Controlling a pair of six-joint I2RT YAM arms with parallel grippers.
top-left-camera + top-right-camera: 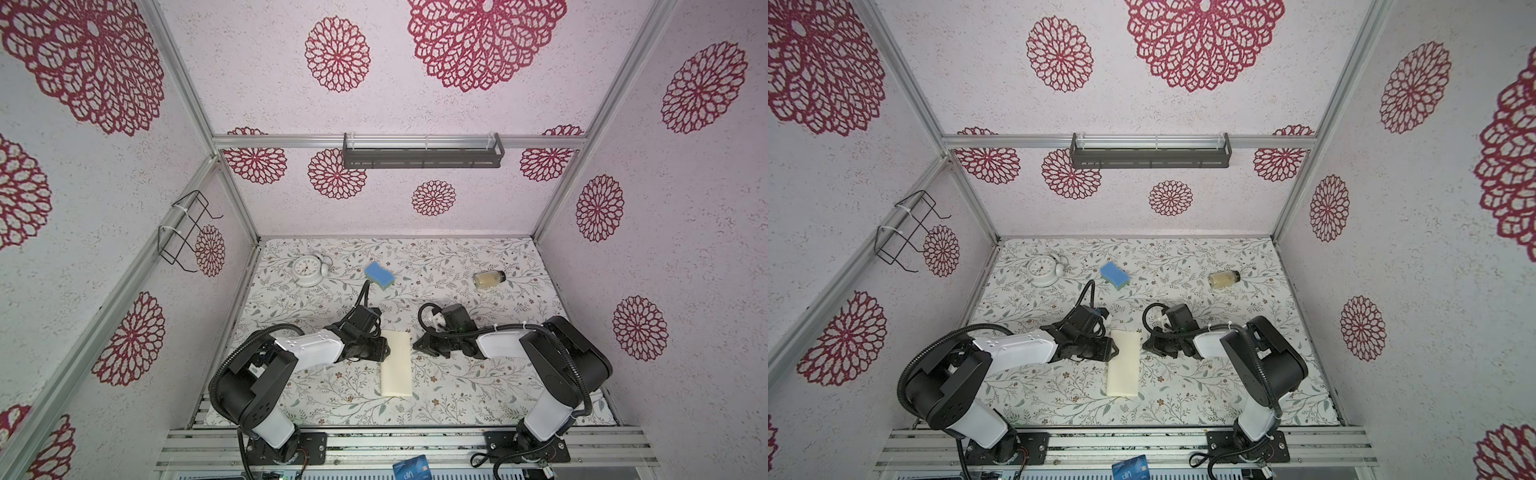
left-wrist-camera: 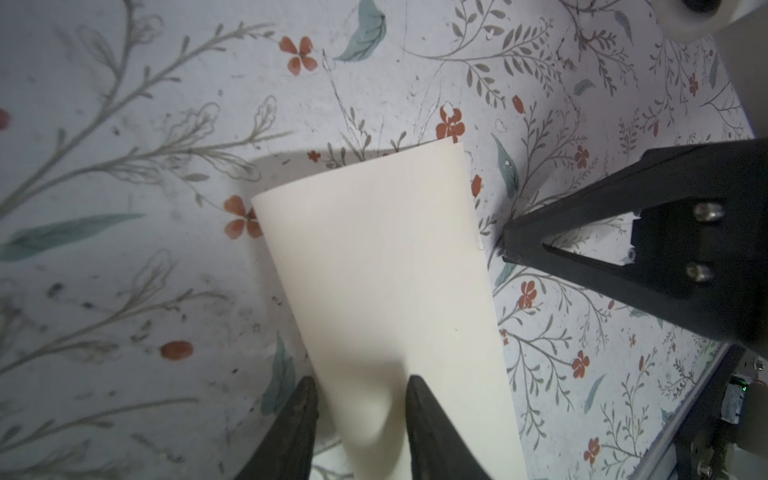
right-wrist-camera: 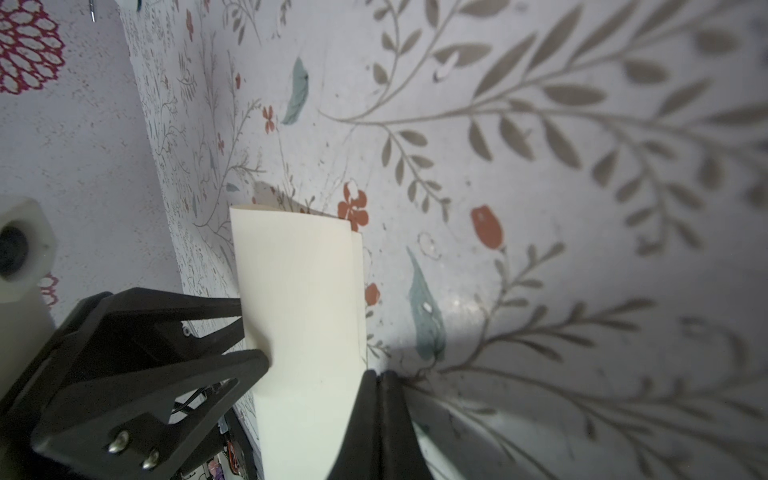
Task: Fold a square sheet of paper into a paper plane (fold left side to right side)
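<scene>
The square sheet of paper (image 1: 397, 365) (image 1: 1123, 365) lies folded in half on the flowered table, a narrow cream rectangle with a rounded fold along its left side. No paper plane is in view. My left gripper (image 1: 386, 348) (image 2: 359, 382) stands open at that fold, its fingers apart with the bulging paper (image 2: 386, 270) between them. My right gripper (image 1: 414, 345) (image 3: 376, 374) is shut with nothing in it. Its tip rests on the table right beside the paper's (image 3: 299, 311) loose right edges.
A white alarm clock (image 1: 308, 270), a blue sponge (image 1: 379, 275) and a small jar on its side (image 1: 489, 279) sit at the back of the table. A blue card (image 1: 411, 467) lies on the front rail. Walls close in the table on three sides.
</scene>
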